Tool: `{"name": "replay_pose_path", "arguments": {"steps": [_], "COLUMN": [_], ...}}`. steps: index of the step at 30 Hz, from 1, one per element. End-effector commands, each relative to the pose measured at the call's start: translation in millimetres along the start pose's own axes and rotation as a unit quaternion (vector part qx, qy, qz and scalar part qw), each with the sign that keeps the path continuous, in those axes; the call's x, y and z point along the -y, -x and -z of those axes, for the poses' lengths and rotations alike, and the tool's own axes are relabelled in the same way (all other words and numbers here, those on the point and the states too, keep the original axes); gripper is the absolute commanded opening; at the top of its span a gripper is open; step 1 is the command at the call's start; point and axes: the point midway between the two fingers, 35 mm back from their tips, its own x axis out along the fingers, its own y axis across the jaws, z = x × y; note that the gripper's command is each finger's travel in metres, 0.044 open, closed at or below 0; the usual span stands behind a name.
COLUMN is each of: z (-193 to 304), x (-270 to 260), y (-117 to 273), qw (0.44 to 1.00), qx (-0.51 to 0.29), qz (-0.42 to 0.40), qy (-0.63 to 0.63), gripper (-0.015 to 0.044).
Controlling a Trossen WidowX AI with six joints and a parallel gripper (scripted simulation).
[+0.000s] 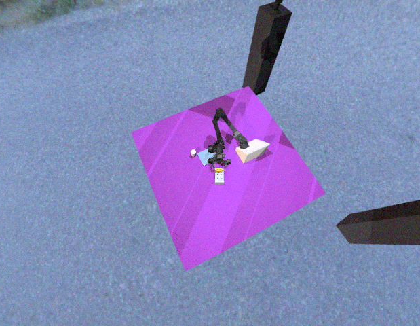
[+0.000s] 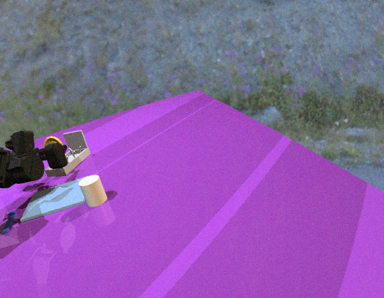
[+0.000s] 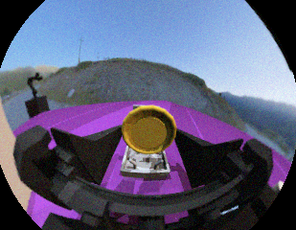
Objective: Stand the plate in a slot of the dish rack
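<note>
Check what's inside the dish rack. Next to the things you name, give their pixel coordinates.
Several thin prongs rise from the floor of the dish rack (image 1: 219, 181) (image 2: 68, 167) (image 3: 145, 175). No plate stands in it; the yellow plate (image 1: 219, 170) (image 2: 53, 139) (image 3: 148, 129) is in the jaws, blocking the wrist view of its back part.
</note>
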Motion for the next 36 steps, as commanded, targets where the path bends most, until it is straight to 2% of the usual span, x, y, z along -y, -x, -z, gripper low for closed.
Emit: {"name": "replay_pose_path", "arguments": {"steps": [1, 17, 32, 36], "z": [10.7, 13.2, 13.7, 13.7], "x": [-1.6, -5.2, -4.3, -4.3], "y": [-3.2, -2.5, -2.3, -2.3], "qw": [1.000, 1.000, 1.000, 1.000], "qx": [0.000, -0.006, -0.005, -0.005], "qz": [0.000, -0.004, -0.002, -0.002], "qy": [-0.001, -0.007, -0.005, -0.005], "gripper": [0.0000, 0.0000, 0.0394, 0.0400]}}
